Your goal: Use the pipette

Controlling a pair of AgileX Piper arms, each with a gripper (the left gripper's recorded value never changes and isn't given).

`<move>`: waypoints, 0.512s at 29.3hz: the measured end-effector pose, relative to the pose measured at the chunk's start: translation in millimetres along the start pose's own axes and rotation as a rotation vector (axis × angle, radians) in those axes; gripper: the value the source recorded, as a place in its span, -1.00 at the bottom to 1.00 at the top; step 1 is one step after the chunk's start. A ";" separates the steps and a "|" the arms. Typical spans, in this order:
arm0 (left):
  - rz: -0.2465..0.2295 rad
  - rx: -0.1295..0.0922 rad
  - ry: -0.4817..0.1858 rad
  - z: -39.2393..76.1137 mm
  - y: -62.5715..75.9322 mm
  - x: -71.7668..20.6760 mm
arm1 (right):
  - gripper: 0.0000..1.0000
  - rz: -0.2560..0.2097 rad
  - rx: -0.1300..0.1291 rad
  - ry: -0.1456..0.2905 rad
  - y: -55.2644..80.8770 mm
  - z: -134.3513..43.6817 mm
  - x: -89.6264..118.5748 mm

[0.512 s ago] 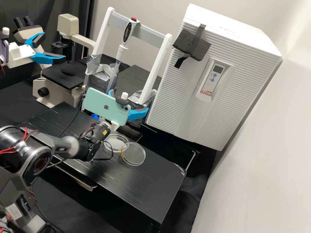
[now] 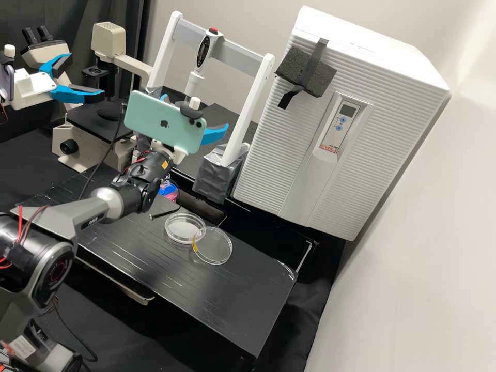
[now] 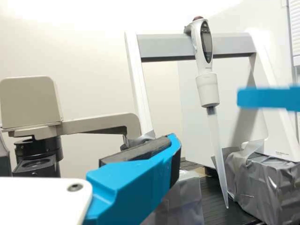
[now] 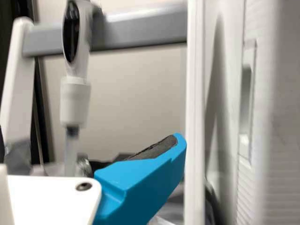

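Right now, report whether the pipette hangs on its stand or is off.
On: the pipette hangs upright from the stand's grey crossbar, tip down.

Your white-and-grey, red-capped pipette, bright blue fingers, mint-green phone, ribbed white cabinet, black bench.

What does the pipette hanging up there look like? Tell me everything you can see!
The pipette is a slim white plastic tool with a red button on top and a long dark display down its front. Below the handle it widens into a white collar, then narrows into a long clear tip pointing straight down. It hangs upright, hooked over the grey crossbar of a white stand. Nothing grips it.
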 end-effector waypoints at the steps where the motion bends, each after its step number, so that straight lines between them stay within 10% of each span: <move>1: 0.000 0.000 0.000 0.0 0.0 0.0 | 1.00 0.008 0.002 0.010 2.7 -5.9 2.6; 15: -0.003 0.000 0.001 -0.2 -1.1 0.3 | 1.00 0.018 -0.040 0.004 12.0 -54.9 49.4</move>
